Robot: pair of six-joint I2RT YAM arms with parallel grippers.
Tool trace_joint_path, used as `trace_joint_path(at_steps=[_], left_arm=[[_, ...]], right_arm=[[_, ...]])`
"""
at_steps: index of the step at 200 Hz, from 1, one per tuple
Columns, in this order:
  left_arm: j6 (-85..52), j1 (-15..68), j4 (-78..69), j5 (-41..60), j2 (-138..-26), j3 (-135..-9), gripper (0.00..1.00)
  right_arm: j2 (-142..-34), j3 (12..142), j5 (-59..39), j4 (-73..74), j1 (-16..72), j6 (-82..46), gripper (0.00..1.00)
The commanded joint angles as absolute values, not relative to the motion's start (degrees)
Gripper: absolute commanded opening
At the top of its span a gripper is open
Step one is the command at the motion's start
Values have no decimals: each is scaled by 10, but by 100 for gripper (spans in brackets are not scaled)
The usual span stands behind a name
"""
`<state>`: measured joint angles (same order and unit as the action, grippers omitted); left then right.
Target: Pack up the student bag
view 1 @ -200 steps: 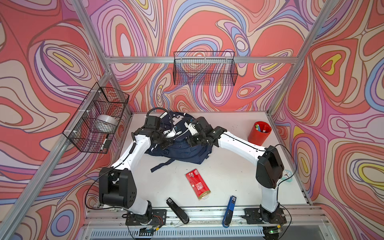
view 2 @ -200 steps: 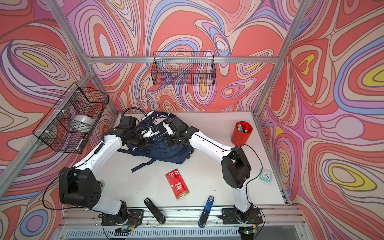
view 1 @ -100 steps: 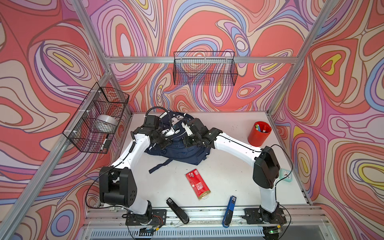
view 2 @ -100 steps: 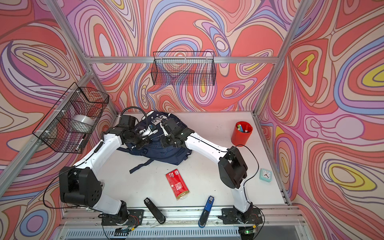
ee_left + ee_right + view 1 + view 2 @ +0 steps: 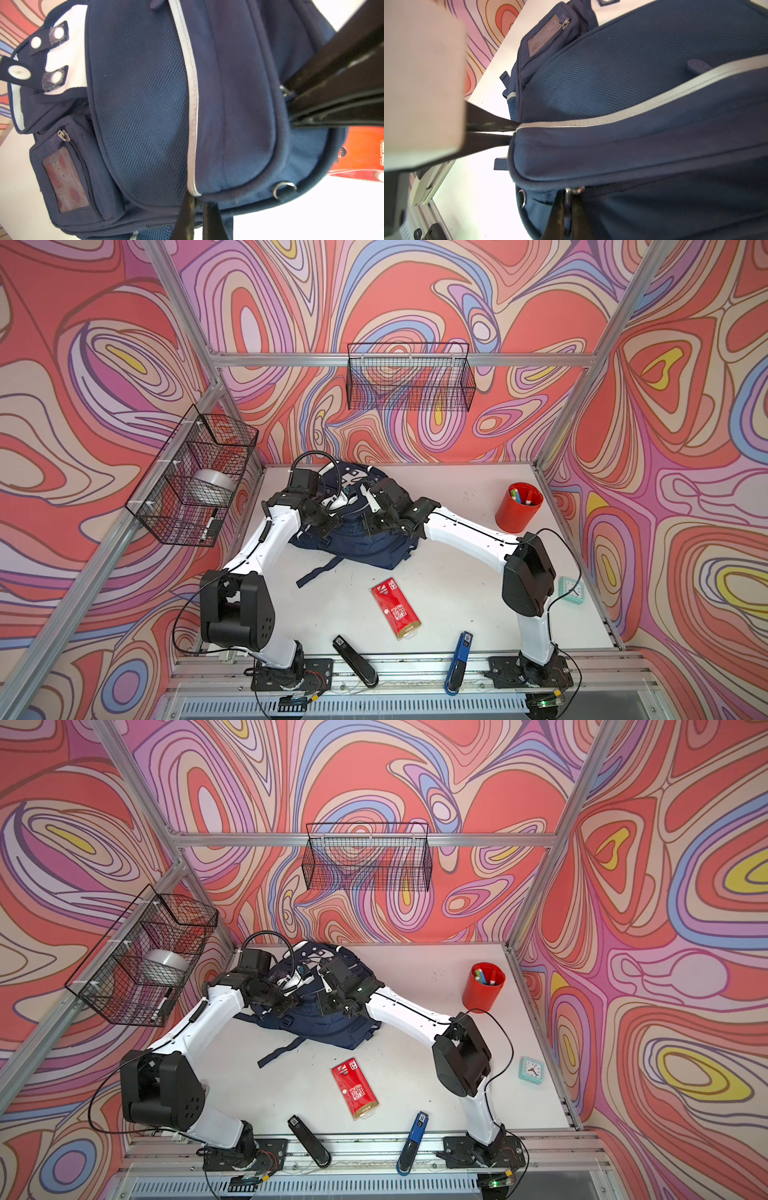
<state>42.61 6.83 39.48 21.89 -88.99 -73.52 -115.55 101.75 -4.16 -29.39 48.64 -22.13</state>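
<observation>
Soft, prob. light student bag (image 5: pixel 361 547) is being clamped: left gripper (image 5: pixel 197 205) on its grey piping (image 5: pixel 192 104), right gripper (image 5: pixel 569 200) on zip pull (image 5: pixel 574 189).

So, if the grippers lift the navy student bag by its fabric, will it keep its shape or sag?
Probably sag: the student bag lies slumped, its strap trailing loose. The left gripper pinches only the grey-trimmed edge and the right gripper a zipper pull, so the fabric would likely stretch before the body follows. Its mesh looks unlikely to slip.
</observation>
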Motion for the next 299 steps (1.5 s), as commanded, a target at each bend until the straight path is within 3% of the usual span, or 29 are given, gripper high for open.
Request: trace_joint_path(at_steps=[1,49,71,137,166,226,255,278,289,299], left_arm=[[389,93,346,347,-899,-767,0],[383,93,349,343,-906,-769,0],[384,92,343,335,-905,-767,0],[390,78,323,297,-861,-735,0],[381,78,335,323,-865,-748,0],[376,77,339,358,-871,-754,0],[369,73,338,396,-879,-757,0],[375,71,345,391,-880,-756,0],[375,70,338,388,-875,-751,0],[372,68,329,385,-870,-746,12]], right_arm=[[-1194,1055,-126,-206,557,-201,0],[-1191,1071,-162,-210,569,-200,0],[-1166,1063,-120,-226,570,-182,0],[-1079,874,-82,-224,516,-144,0],[-1106,915,-102,-218,528,-155,0],[-1179,1030,-32,-229,576,-214,0],[-1205,1024,-19,-199,575,-233,0],[-1167,967,3,-154,573,-242,0],[-1153,957,1,-157,570,-237,12],[-1139,946,0,-161,568,-234,25]])
